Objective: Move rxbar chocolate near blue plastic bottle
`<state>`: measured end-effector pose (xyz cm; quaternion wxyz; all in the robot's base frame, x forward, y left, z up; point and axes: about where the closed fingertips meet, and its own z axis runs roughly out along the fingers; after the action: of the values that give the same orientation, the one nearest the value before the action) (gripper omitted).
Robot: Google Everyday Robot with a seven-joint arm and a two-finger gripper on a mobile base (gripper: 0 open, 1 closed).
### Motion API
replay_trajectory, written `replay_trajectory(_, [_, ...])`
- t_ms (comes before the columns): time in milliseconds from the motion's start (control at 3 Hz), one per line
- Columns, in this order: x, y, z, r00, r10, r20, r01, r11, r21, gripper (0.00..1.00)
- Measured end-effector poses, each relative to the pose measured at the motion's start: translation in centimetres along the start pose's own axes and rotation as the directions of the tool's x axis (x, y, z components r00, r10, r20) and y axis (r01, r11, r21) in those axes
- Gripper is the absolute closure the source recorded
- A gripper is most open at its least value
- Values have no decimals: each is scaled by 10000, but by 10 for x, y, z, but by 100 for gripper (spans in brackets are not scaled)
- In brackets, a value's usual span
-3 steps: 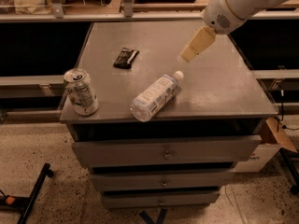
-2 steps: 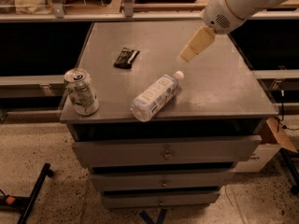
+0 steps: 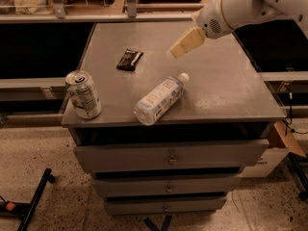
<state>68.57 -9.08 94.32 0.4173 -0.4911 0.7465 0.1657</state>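
The claw (image 3: 185, 43) was suspended above the bench (image 3: 231, 81), over the rear half of the top and right of centre, angled downward and to the left. It touched neither the surface nor any item. Whether the claw was open or closed could not be determined from this view. The white arm (image 3: 240, 6) carrying it entered from the upper right corner of the view, crossing the rear right corner of the bench.

The rxbar chocolate (image 3: 129, 59) lay flat on the bench to the left of the claw, in the rear left area of the top, clear of the edges. Its black wrapper carried pale markings, and its long axis ran diagonally.

The blue plastic bottle (image 3: 160, 98) lay on its side near the front edge, roughly at mid-width. Its white cap pointed toward the rear right and its base pointed toward the front left, close to the front edge. The bar and the bottle were apart, with bare bench surface between them.

A silver drink can (image 3: 83, 94) stood upright at the front left corner of the bench, apart from the bottle.

Below the top, three closed drawers (image 3: 168, 158) faced the camera. A speckled floor (image 3: 96, 201) surrounded the unit, and a black stand leg (image 3: 33, 201) lay at lower left
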Motion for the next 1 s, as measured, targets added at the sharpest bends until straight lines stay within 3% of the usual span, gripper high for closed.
replay_trajectory(333, [-21, -8, 24, 9969, 62, 790, -62, 10000, -4, 0])
replay_trajectory(1000, [-39, -19, 73, 9956, -439, 829, 417, 9987, 290, 0])
